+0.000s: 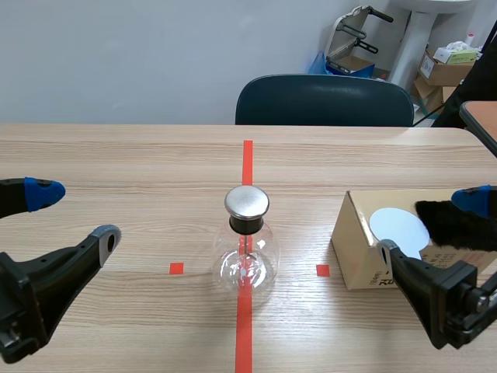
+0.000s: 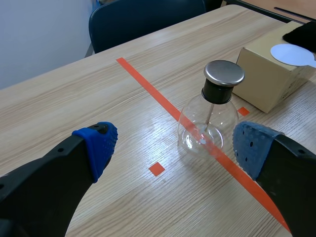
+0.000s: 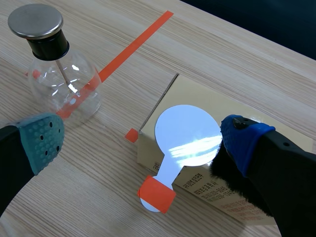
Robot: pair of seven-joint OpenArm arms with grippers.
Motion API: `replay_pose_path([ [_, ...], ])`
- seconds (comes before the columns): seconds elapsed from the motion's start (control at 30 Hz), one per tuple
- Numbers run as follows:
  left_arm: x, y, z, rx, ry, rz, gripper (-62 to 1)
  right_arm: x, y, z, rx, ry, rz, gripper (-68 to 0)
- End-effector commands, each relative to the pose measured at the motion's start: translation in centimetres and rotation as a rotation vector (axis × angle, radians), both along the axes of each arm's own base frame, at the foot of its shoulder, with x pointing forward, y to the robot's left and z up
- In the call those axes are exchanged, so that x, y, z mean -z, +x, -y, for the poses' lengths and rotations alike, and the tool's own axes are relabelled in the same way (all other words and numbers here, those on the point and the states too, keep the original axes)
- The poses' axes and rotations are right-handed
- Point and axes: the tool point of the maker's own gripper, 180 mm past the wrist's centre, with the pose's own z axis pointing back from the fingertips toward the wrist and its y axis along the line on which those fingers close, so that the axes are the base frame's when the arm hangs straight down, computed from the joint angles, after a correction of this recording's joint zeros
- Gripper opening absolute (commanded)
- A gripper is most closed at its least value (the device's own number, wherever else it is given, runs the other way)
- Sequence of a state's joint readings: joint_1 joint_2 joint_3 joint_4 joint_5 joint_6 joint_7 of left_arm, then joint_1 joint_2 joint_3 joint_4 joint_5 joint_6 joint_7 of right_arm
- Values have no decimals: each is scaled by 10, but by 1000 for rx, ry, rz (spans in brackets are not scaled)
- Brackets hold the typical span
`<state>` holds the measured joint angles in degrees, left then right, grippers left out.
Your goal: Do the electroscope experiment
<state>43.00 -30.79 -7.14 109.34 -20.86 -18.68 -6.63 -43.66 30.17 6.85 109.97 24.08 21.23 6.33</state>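
The left fingers (image 2: 96, 143) are released, partly open with nothing between their blue pads, low over the light wooden worktop (image 1: 116, 155) on the robot's left side. Ahead of them stands a clear round glass flask (image 2: 205, 128) with a black collar and a flat silver metal cap. The flask is upright on the orange-red tape line, between two small tape squares, and a thin rod runs down from the cap inside it.

The right fingers (image 3: 244, 143) are released too and hold nothing. The blue-padded one hangs over a tuft of black fur (image 3: 222, 173) lying on top of a brown cardboard box (image 3: 207, 94); whether it touches the fur cannot be told. The other, with a grey-green pad, hovers off the box, over the worktop between box and flask. Between the two fingers a flat round white disc (image 3: 187, 133) with a narrow handle lies on the box top. The handle's end, wrapped in orange tape, juts past the box's edge. The box sits near the flask, on the robot's right of it, not touching. Beyond the worktop's far edge is a dark blue chair (image 1: 322, 101).
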Motion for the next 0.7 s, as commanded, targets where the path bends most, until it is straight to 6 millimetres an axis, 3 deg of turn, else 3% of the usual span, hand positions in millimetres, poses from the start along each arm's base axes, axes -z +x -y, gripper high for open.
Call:
replay_pose_path([
  [0.0, -1, 0, 1, -5, -8, -4, -103, -11, 5, -1, -5, 11, 38, 4],
  [0.67, 1, -1, 2, 12, 29, 7, -103, -13, 5, -3, -18, -5, 60, 4],
])
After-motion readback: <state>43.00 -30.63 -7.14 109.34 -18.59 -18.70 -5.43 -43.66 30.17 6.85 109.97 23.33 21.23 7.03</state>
